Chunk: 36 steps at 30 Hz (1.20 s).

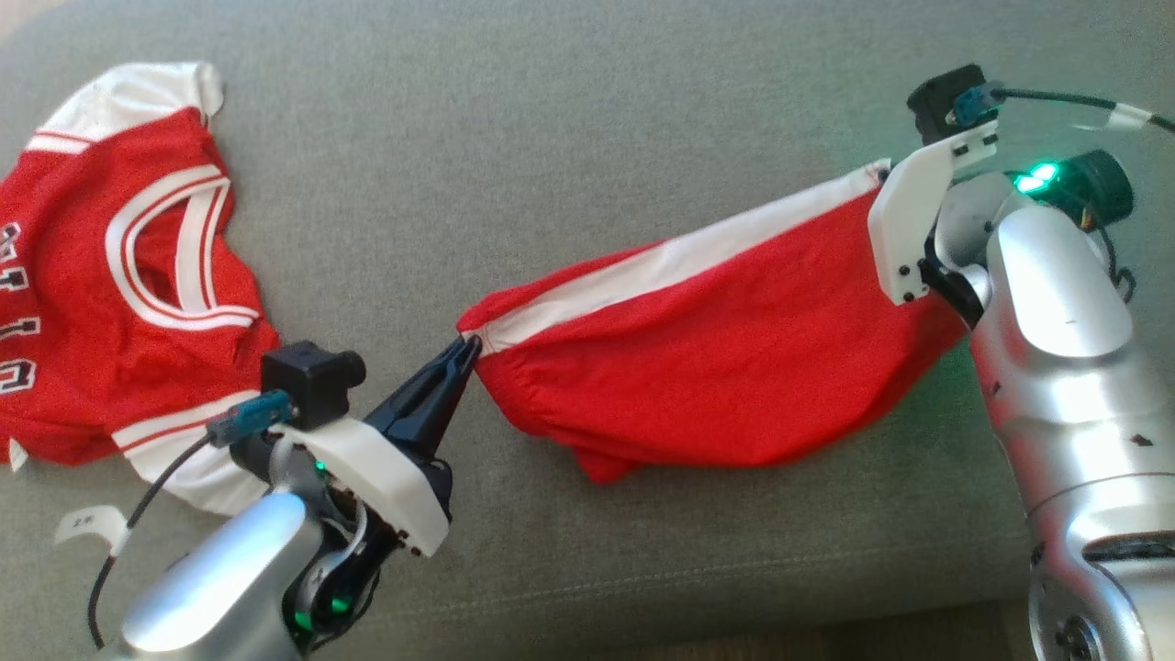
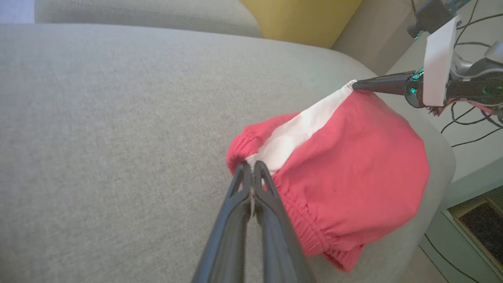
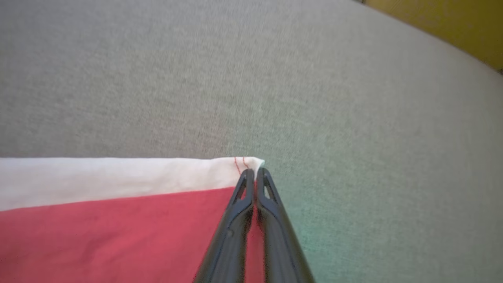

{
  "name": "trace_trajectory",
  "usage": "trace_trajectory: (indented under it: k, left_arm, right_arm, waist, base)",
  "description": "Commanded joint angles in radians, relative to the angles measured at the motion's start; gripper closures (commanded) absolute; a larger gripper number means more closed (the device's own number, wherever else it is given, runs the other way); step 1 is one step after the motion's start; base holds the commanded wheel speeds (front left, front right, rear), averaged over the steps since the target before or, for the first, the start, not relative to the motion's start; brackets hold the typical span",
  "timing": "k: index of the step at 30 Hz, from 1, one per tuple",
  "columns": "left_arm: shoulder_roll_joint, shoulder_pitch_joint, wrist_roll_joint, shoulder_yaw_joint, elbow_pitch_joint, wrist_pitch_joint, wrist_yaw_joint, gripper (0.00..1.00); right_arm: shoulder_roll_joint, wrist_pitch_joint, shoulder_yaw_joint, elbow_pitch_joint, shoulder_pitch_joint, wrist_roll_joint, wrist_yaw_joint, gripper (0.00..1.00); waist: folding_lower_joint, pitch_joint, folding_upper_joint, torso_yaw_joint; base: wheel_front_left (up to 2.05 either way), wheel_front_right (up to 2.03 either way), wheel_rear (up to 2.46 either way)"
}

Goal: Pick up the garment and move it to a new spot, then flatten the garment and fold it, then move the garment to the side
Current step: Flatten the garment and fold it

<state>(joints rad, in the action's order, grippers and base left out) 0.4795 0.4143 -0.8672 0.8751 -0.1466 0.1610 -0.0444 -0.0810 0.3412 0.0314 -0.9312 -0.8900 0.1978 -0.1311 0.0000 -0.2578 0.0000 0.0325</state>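
At the far left of the head view a red jersey (image 1: 110, 303) with white trim is lying spread on the grey sofa (image 1: 587, 119), neckline facing up, apart from the task's garment. Just right of it the left hand (image 1: 468, 353) is reaching up and to the right, its two dark fingers pressed together and pinching the left end of the red shorts (image 1: 716, 367). The left wrist view is showing the same grip, with the fingertips closing on the cloth where the white stripe (image 2: 298, 129) is meeting the gathered elastic edge (image 2: 302, 220). From there the shorts are stretching across the middle of the seat, the stripe running along their upper edge and rising toward the right. The red body is sagging below it in a loose fold that seems to be touching the cushion, though I cannot tell for sure. At the right end the right hand (image 3: 255, 173) is clamping the other corner of the stripe, fingers closed tight with the cloth between them; in the head view a white bracket on the arm is covering those fingers. Beyond the seat a yellow cushion (image 2: 298, 19) is showing.
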Motion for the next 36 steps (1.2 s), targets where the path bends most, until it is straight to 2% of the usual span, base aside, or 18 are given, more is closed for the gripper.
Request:
trace_trajectory:
  k: [1,10,15,21,25,27,30,33,35,36]
  left_arm:
    - [0.022,0.034,0.011,-0.047,0.021,0.016,-0.005,1.00]
    - [0.039,0.111,0.036,-0.147,0.042,0.079,-0.024,1.00]
    - [0.044,0.292,0.056,-0.190,0.016,0.052,0.008,1.00]
    - [0.015,0.622,0.104,-0.222,-0.110,0.004,0.069,1.00]
    - [-0.011,0.869,0.229,-0.213,-0.245,0.047,0.086,1.00]
    - [-0.026,0.979,0.300,-0.216,-0.300,0.079,0.080,1.00]
    - [-0.049,1.091,0.387,-0.228,-0.340,0.099,0.082,1.00]
    - [-0.061,1.110,0.459,-0.273,-0.283,0.100,0.096,1.00]
    - [-0.071,1.054,0.487,-0.305,-0.236,0.100,0.113,1.00]
    - [-0.086,0.957,0.482,-0.309,-0.232,0.100,0.142,1.00]
  right_arm:
    - [0.006,-0.016,-0.013,0.038,-0.046,0.007,0.000,1.00]
    - [0.003,-0.186,0.042,0.105,-0.074,-0.016,0.000,1.00]
    - [-0.022,-0.271,0.086,0.142,-0.154,-0.027,0.000,1.00]
    - [-0.041,-0.341,0.097,0.142,-0.340,-0.006,0.000,1.00]
    - [-0.049,-0.433,0.129,0.152,-0.493,0.058,0.000,1.00]
    - [-0.046,-0.492,0.165,0.169,-0.554,0.102,0.000,1.00]
    - [-0.041,-0.549,0.229,0.196,-0.616,0.163,0.000,1.00]
    - [-0.024,-0.575,0.272,0.218,-0.626,0.200,0.000,1.00]
    - [-0.010,-0.583,0.280,0.220,-0.594,0.213,0.000,1.00]
    - [0.004,-0.588,0.274,0.215,-0.540,0.210,0.000,1.00]
  waist:
    - [0.0000,0.016,0.0000,0.007]
    - [0.0000,0.090,0.0000,0.045]
    - [0.0000,0.083,0.0000,0.070]
    - [0.0000,-0.011,0.0000,0.109]
    - [0.0000,-0.111,0.0000,0.133]
    - [0.0000,-0.158,0.0000,0.142]
    - [0.0000,-0.222,0.0000,0.143]
    - [0.0000,-0.270,0.0000,0.139]
    - [0.0000,-0.290,0.0000,0.134]
    - [0.0000,-0.298,0.0000,0.128]
  base:
    - [0.00,0.00,0.00]
    - [0.00,0.00,0.00]
    - [0.00,0.00,0.00]
    - [0.00,0.00,0.00]
    - [0.00,0.00,0.00]
    - [0.00,0.00,0.00]
    - [0.00,0.00,0.00]
    - [0.00,0.00,0.00]
    - [0.00,0.00,0.00]
    - [0.00,0.00,0.00]
